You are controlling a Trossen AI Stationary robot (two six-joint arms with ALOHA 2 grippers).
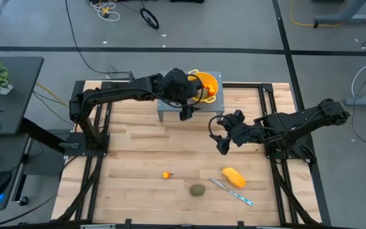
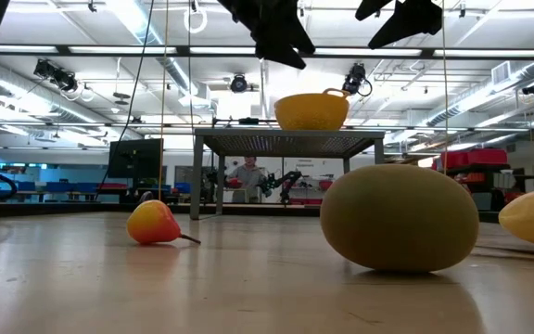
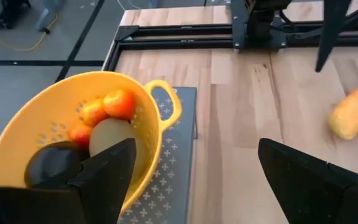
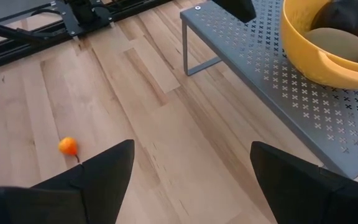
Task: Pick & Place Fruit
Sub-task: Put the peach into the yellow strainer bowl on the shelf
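The yellow colander [image 1: 206, 84] stands on a grey perforated stand [image 1: 168, 109] at the table's far side. In it lie a dark ball [image 3: 55, 163], an olive oval [image 3: 109, 135] and orange-red pieces [image 3: 119, 103]. On the near part of the table lie a small orange fruit [image 1: 166, 175], an olive-green oval [image 1: 197, 189] and the yellow-orange oblong [image 1: 234, 177]. My left gripper [image 1: 186, 113] [image 3: 194, 146] is open, hovering beside the colander over the stand's near edge. My right gripper [image 1: 221, 141] [image 4: 192, 146] is open in the air over mid-table, right of the stand.
A slim silver-and-blue knife [image 1: 232, 191] lies just near of the oblong, next to the olive oval. The stand's legs [image 4: 186, 43] rest on the wooden top. Black frame rails [image 1: 273, 108] run along both table sides. Bare wood lies between the stand and the fruit.
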